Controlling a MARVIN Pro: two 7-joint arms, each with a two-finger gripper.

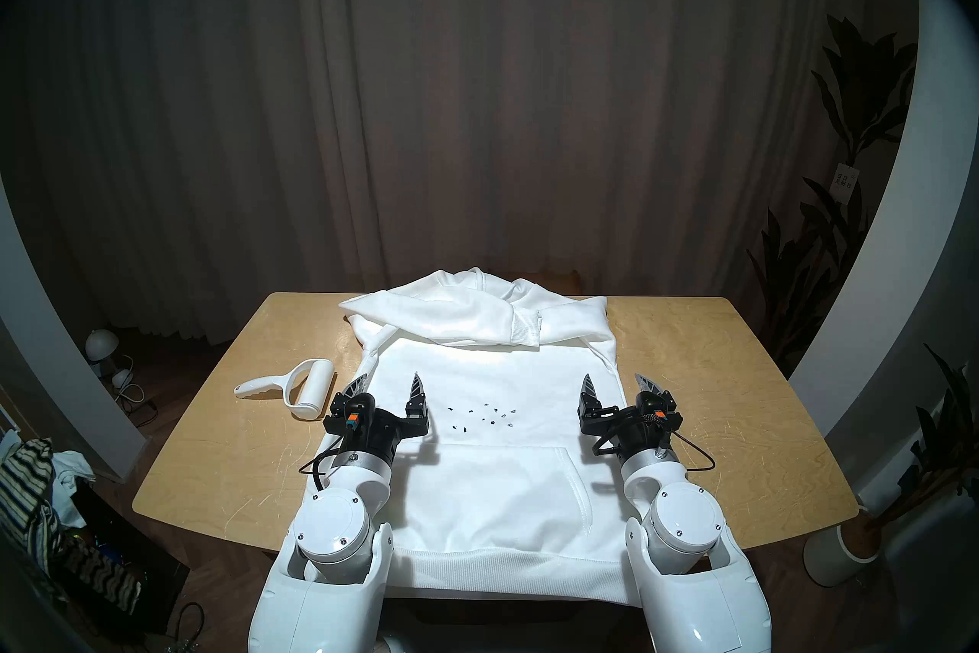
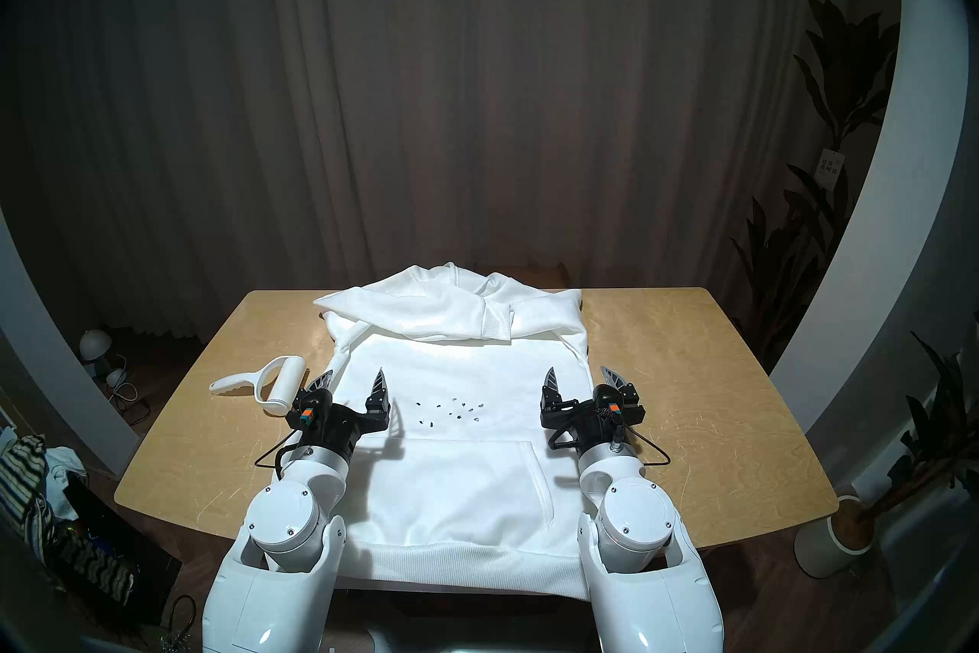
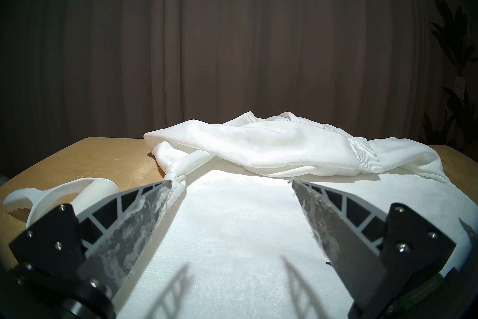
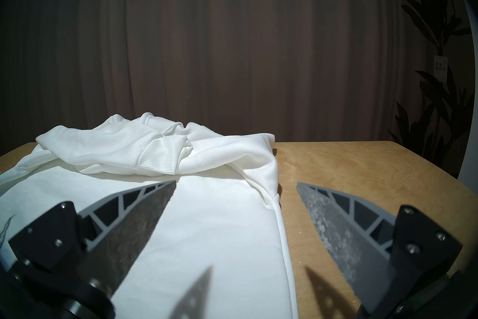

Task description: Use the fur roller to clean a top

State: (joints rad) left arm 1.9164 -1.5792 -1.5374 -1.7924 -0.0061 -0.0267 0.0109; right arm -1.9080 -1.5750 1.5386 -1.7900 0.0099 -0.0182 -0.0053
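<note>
Looking down from the head view, you have the white hooded top (image 1: 492, 466) spread flat across the middle of the wooden table (image 1: 715, 397), hood and folded sleeves bunched at the upper edge, kangaroo pocket and ribbed hem toward the bottom of the frame. Small dark specks (image 1: 484, 416) dot the fabric at centre, above the pocket. Your fur roller (image 1: 296, 387) lies on bare table at centre-left, just beside the top's left edge, handle pointing left. Your left gripper (image 1: 389, 384) hovers over that left edge, fingers spread wide, holding nothing; roller sits right next to its outer finger. Your right gripper (image 1: 620, 384) hovers over the top's right edge, also wide open and empty. Striped cloth pile (image 1: 26, 493) at lower left, potted plant (image 1: 842, 530) at right.
</note>
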